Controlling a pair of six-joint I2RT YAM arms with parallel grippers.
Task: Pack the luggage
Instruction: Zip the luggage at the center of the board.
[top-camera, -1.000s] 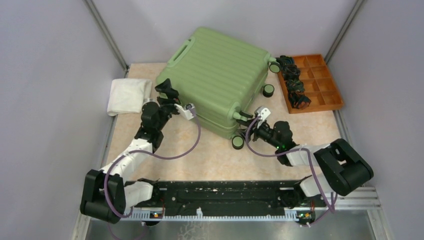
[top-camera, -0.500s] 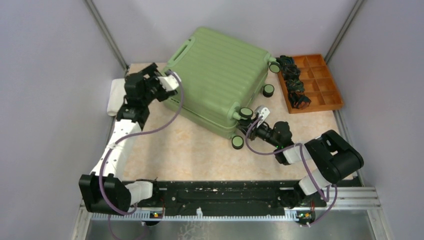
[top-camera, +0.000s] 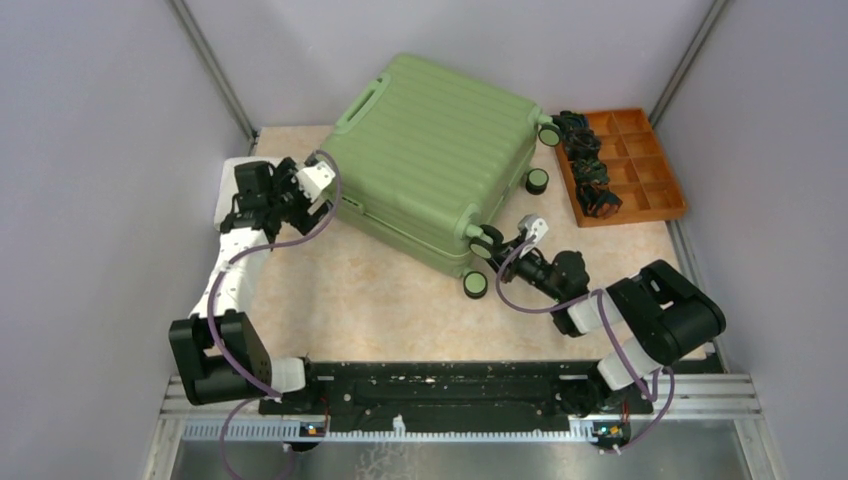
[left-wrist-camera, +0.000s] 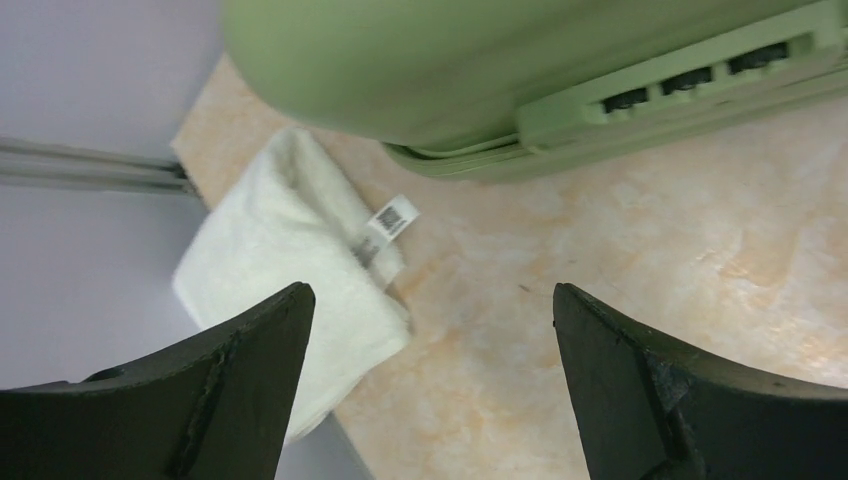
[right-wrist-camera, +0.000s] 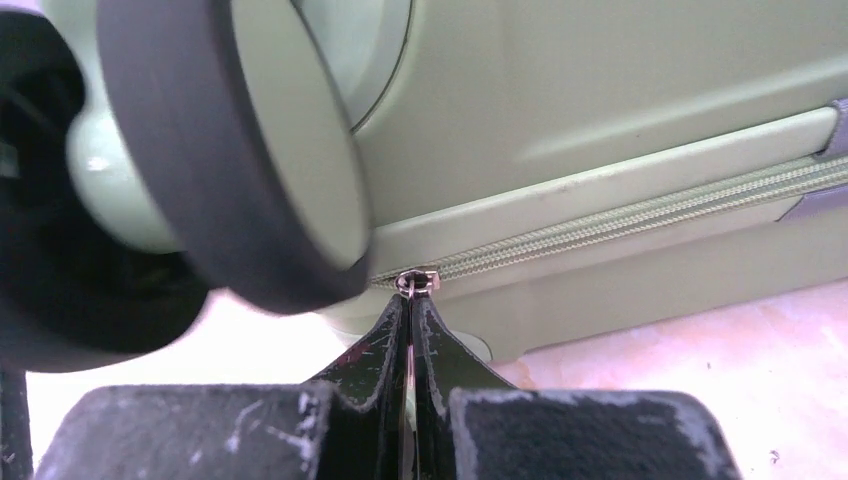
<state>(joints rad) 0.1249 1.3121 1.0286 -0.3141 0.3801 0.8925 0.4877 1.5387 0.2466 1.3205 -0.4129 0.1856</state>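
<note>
Pinching zipper pull (right-wrist-camera: 416, 283) — mostly hidden — right gripper (right-wrist-camera: 410, 322), luggage (right-wrist-camera: 620, 120) cropped, wheel (right-wrist-camera: 240, 150) blurred

White folded towel (left-wrist-camera: 290, 255) lies on the bench (top-camera: 370, 290) at the far-left corner by the wall, with a barcode tag (left-wrist-camera: 397, 215) on its edge. Orange compartment tray (top-camera: 655, 160) sits far right. Tangled black items (top-camera: 585, 165) fill its left cells, type unclear.

Left hand (left-wrist-camera: 430, 292) leaves near-left side of luggage (top-camera: 430, 150), swings left and back, now hangs wide apart over edge of white towel (left-wrist-camera: 290, 240)
Right hand (right-wrist-camera: 412, 300) goes from part-open to pinched tight on zipper pull (right-wrist-camera: 417, 282) under corner wheel (right-wrist-camera: 230, 150); right elbow draws in closer
</note>
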